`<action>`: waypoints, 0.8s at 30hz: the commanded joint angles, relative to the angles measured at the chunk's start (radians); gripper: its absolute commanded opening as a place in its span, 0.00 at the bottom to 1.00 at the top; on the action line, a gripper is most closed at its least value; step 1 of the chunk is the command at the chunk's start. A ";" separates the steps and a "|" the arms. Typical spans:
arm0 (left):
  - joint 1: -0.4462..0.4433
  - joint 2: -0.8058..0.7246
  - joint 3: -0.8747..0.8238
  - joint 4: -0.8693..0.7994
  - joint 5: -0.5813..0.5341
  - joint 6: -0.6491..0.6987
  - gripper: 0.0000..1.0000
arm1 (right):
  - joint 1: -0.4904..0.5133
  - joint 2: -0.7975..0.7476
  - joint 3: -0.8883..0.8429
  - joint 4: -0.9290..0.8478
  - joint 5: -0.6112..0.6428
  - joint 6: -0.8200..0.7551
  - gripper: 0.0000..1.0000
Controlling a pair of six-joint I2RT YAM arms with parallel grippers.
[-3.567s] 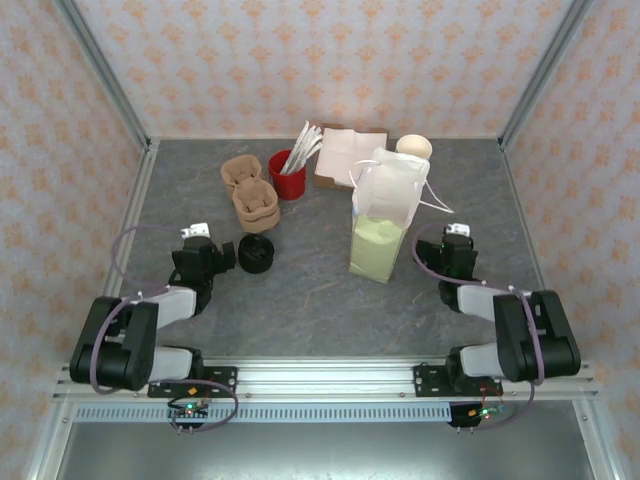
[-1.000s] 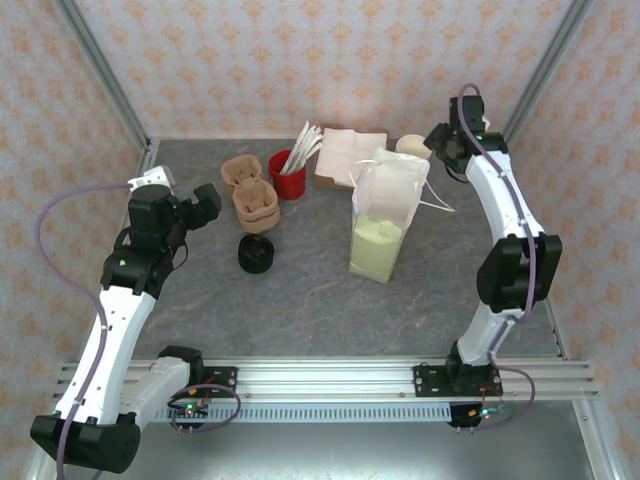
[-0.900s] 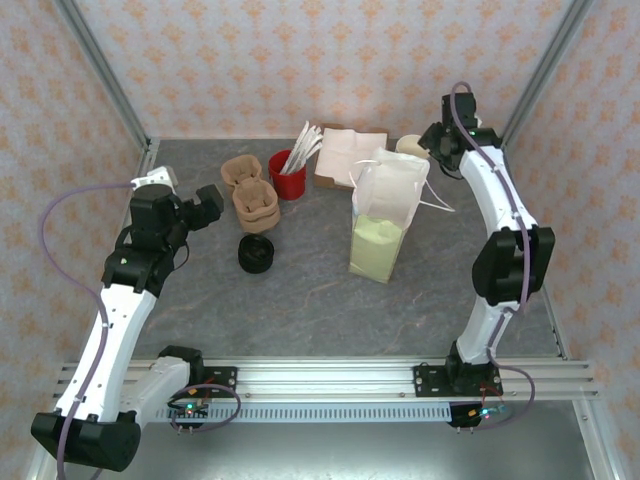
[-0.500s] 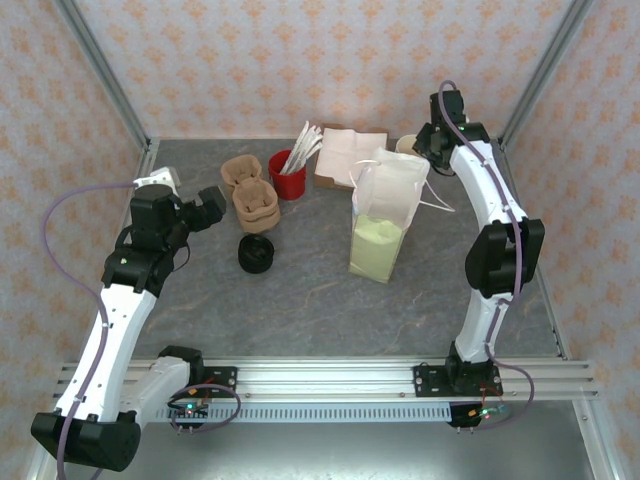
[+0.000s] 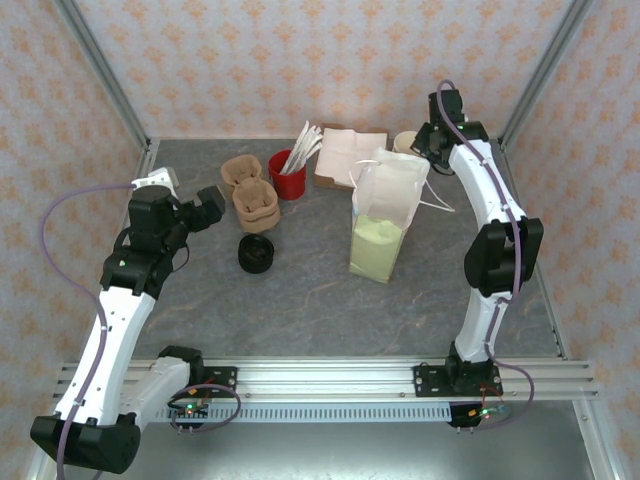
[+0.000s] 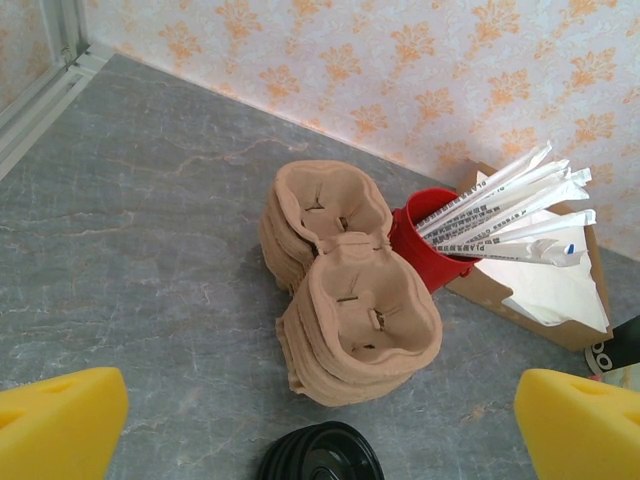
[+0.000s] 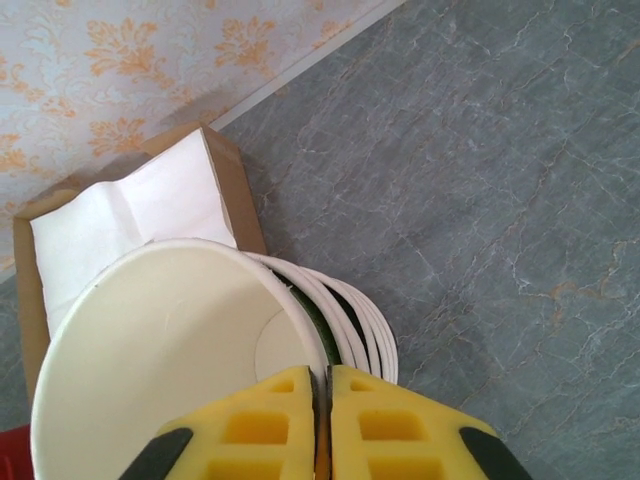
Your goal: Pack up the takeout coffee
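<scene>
The takeout coffee cup (image 7: 150, 340), cream inside and dark green outside, sits tilted as the top cup of a nested stack (image 7: 372, 335) at the back right of the table. My right gripper (image 7: 320, 375) is shut on its near rim, one yellow pad inside and one outside. From above, that gripper (image 5: 421, 143) hangs over the cup (image 5: 404, 143) behind the white paper bag (image 5: 385, 215). My left gripper (image 5: 208, 201) stands wide open in the air left of the cardboard carriers, holding nothing; its yellow fingertips (image 6: 60, 425) frame the lower corners of the left wrist view.
Stacked brown cup carriers (image 6: 340, 290) lie beside a red cup of wrapped straws (image 6: 435, 240). A pile of black lids (image 5: 255, 253) sits in front of them. A cardboard box of white napkins (image 7: 130, 210) lies just left of the cup stack. Patterned walls close in the table.
My right gripper has shifted slightly left onto the cup stack and closed from open to shut on the top cup's rim. The left arm has barely moved.
</scene>
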 commanded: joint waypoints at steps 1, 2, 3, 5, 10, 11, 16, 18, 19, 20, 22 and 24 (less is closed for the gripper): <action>-0.007 -0.015 0.034 -0.006 0.011 -0.003 1.00 | 0.008 0.002 0.053 -0.029 0.030 -0.011 0.04; -0.006 -0.015 0.036 -0.007 0.014 -0.003 1.00 | 0.009 -0.001 0.059 -0.033 0.030 -0.012 0.02; -0.006 -0.015 0.039 -0.009 0.014 -0.003 1.00 | 0.011 -0.010 0.063 -0.033 0.029 -0.014 0.00; -0.007 -0.015 0.047 -0.014 0.016 -0.004 1.00 | 0.013 -0.029 0.064 -0.030 0.032 -0.014 0.00; -0.006 -0.018 0.063 -0.017 0.027 -0.010 1.00 | 0.017 -0.092 0.067 -0.035 0.045 -0.011 0.00; -0.007 -0.018 0.066 -0.016 0.028 -0.012 1.00 | 0.017 -0.105 0.066 -0.036 0.047 -0.008 0.00; -0.007 -0.015 0.083 -0.015 0.034 -0.019 1.00 | 0.020 -0.181 0.055 -0.035 0.044 0.015 0.00; -0.006 -0.017 0.091 -0.021 0.038 -0.021 1.00 | 0.020 -0.215 0.048 -0.033 0.049 0.021 0.00; -0.006 -0.018 0.097 -0.023 0.041 -0.021 1.00 | 0.020 -0.233 0.044 -0.031 0.053 0.022 0.00; -0.007 -0.018 0.102 -0.027 0.043 -0.021 1.00 | 0.020 -0.249 0.043 -0.033 0.058 0.022 0.00; -0.007 -0.019 0.116 -0.037 0.047 -0.021 1.00 | 0.020 -0.282 0.042 -0.040 0.071 0.021 0.00; -0.008 -0.022 0.130 -0.047 0.053 -0.020 1.00 | 0.020 -0.327 0.036 -0.050 0.097 0.018 0.00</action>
